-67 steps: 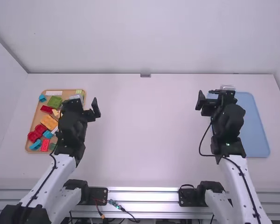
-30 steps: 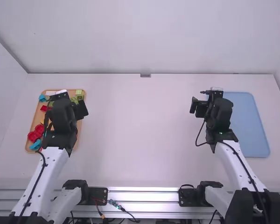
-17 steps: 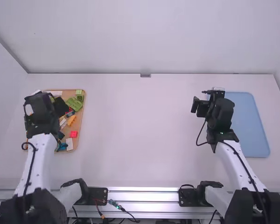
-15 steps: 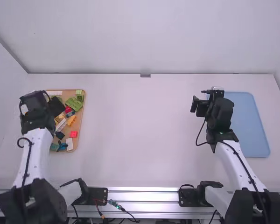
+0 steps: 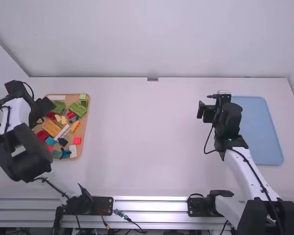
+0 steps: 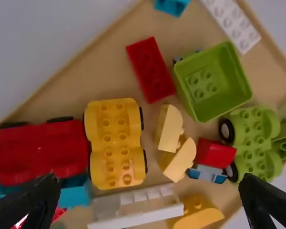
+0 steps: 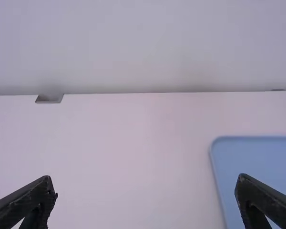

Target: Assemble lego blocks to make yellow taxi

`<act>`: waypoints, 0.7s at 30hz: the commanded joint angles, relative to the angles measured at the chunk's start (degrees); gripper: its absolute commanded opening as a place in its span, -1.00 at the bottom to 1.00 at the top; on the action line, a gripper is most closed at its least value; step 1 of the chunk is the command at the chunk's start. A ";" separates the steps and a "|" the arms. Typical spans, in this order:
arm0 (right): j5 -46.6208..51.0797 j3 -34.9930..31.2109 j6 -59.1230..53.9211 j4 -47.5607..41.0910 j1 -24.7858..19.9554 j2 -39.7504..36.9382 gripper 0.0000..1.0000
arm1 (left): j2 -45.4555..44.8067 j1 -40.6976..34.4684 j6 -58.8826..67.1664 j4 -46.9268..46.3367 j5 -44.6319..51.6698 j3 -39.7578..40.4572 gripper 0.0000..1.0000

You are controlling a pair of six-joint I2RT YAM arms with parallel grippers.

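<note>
My left gripper [image 5: 45,105] is above the far left side of the wooden tray [image 5: 82,129]. In the left wrist view the left gripper [image 6: 148,181] stands open over the blocks, nothing between its fingers. A yellow wheeled base [image 6: 115,143] lies beside a red wheeled one [image 6: 40,152]. Two pale yellow curved blocks [image 6: 169,128] [image 6: 183,160], a yellow-orange block [image 6: 198,212] and a white frame piece [image 6: 138,215] lie near it. My right gripper [image 5: 201,110] is in the air left of the blue board; in its wrist view the right gripper [image 7: 145,183] is open and holds nothing.
The tray also carries a green bin [image 6: 212,81], a red brick [image 6: 151,70], a green wheeled base [image 6: 254,140] and a white plate [image 6: 232,24]. A blue board [image 5: 258,134] lies at the table's right. A wall rises behind the table [image 5: 152,147].
The left arm has swung left and folded back, uncovering much of the tray's blocks. My right gripper has shifted a little to the left.
</note>
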 commanded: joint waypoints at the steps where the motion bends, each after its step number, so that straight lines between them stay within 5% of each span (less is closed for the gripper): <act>1: -0.15 1.11 -0.17 0.26 -0.02 0.27 0.98 | 4.50 0.02 -0.22 -2.50 0.83 4.61 0.98; 11: -0.13 1.11 -0.15 0.24 -0.02 0.27 0.98 | 9.77 0.39 0.09 -3.68 0.39 3.56 1.00; 21: 0.02 1.11 -0.37 0.13 0.02 0.27 0.98 | 9.77 0.50 1.31 2.04 0.37 -3.61 0.69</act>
